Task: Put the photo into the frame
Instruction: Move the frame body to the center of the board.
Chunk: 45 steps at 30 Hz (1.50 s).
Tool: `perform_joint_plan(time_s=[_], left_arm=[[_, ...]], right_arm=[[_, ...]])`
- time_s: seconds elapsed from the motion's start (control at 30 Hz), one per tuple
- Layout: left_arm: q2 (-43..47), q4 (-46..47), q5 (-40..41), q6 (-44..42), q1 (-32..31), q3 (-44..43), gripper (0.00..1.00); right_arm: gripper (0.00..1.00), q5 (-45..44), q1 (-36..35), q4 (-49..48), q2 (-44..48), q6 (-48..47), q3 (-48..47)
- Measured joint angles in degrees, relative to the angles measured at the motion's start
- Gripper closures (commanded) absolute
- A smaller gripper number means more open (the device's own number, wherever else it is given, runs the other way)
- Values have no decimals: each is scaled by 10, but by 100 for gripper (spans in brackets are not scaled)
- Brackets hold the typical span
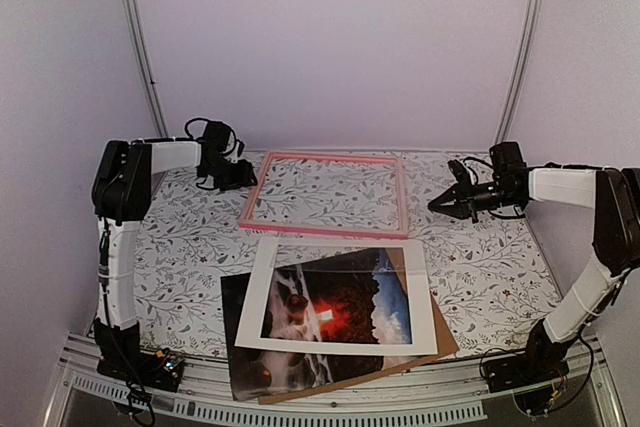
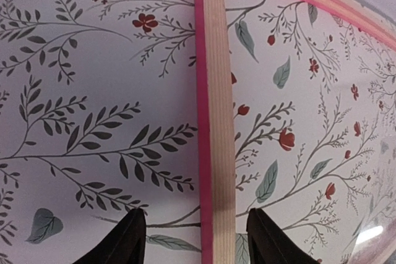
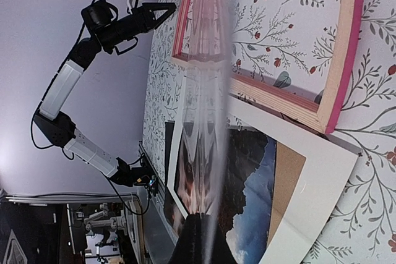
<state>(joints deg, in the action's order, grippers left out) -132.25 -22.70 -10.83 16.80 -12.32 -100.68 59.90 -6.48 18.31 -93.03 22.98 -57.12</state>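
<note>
The pink frame (image 1: 325, 192) lies flat in the middle of the table. My left gripper (image 1: 243, 177) is at the middle of its left rail. In the left wrist view it (image 2: 198, 239) is open, a finger on each side of the frame's left rail (image 2: 213, 122), not touching it. The photo (image 1: 330, 312) lies near the front edge, partly under a white mat (image 1: 345, 255). My right gripper (image 1: 437, 205) hovers to the right of the frame. In the right wrist view it (image 3: 204, 236) is shut on a clear pane (image 3: 207, 91) seen edge-on, above the photo (image 3: 253, 177) and frame (image 3: 337, 60).
A brown backing board (image 1: 445, 335) lies under the photo and mat, its corner showing at the front right and through the mat's opening (image 3: 284, 177). The table has a floral cloth (image 1: 190, 247). White walls stand at the back and sides.
</note>
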Motion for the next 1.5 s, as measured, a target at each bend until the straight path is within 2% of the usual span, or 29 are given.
perform_joint_plan(time_s=[0.13,0.33,0.53,0.7,0.97,1.1,1.4,1.5], left_arm=[[-2,-10,-5,-7,-1,-2,48],[-2,-10,-1,-9,-9,2,66],[12,26,1,0,-20,60,77],[40,52,14,9,-26,110,82],[86,72,36,21,-37,180,83],[102,76,41,30,-43,204,76],[118,71,38,40,-54,222,40],[118,67,43,45,-54,217,33]], right_arm=[[100,0,6,7,0,-1,-6],[100,0,14,12,0,0,-16],[100,5,15,12,-2,4,-41],[100,16,17,9,-11,15,-58],[100,38,17,10,-19,35,-100],[100,49,17,10,-20,48,-129],[100,53,-10,3,-66,81,-218],[100,52,-33,-4,-99,94,-263]])
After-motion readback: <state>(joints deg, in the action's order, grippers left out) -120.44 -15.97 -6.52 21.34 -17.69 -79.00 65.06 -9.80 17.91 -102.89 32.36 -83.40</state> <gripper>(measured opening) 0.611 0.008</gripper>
